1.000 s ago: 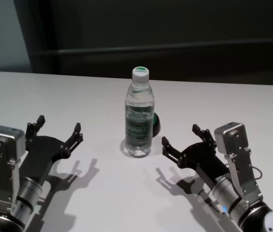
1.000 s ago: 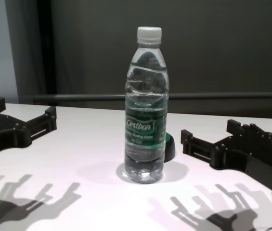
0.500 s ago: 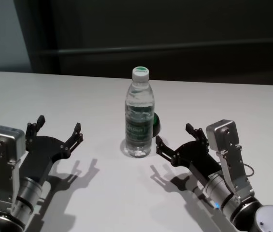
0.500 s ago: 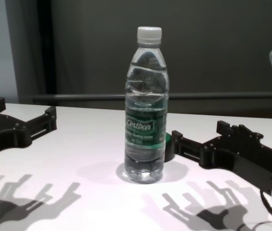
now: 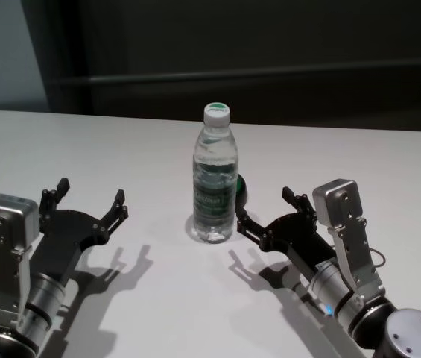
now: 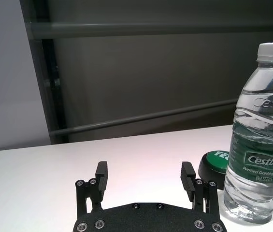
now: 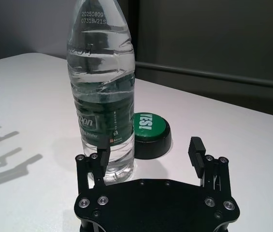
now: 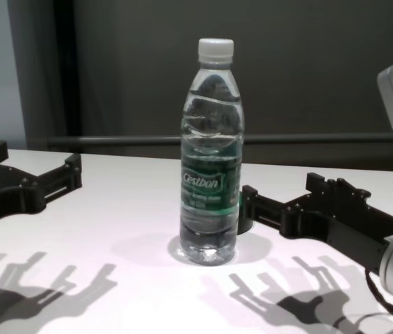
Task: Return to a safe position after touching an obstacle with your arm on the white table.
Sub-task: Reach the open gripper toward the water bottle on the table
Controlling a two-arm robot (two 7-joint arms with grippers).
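Observation:
The obstacle, a clear water bottle (image 5: 215,179) with a white cap and green label, stands upright on the white table (image 5: 121,149). It also shows in the chest view (image 8: 211,153), the left wrist view (image 6: 259,145) and the right wrist view (image 7: 102,96). My right gripper (image 5: 264,207) is open and empty, just right of the bottle's base (image 8: 279,186). One fingertip (image 7: 102,157) is at the bottle's lower wall; I cannot tell whether it touches. My left gripper (image 5: 92,189) is open and empty, well left of the bottle (image 6: 144,167).
A small black dome with a green top (image 5: 241,190) sits just behind and right of the bottle, between my right gripper's fingers in the right wrist view (image 7: 148,130). A dark wall with a rail (image 5: 270,74) lies beyond the table's far edge.
My right gripper has moved left across the table until its near finger is at the bottle's base. The bottle stays upright and in place. The left arm has not moved.

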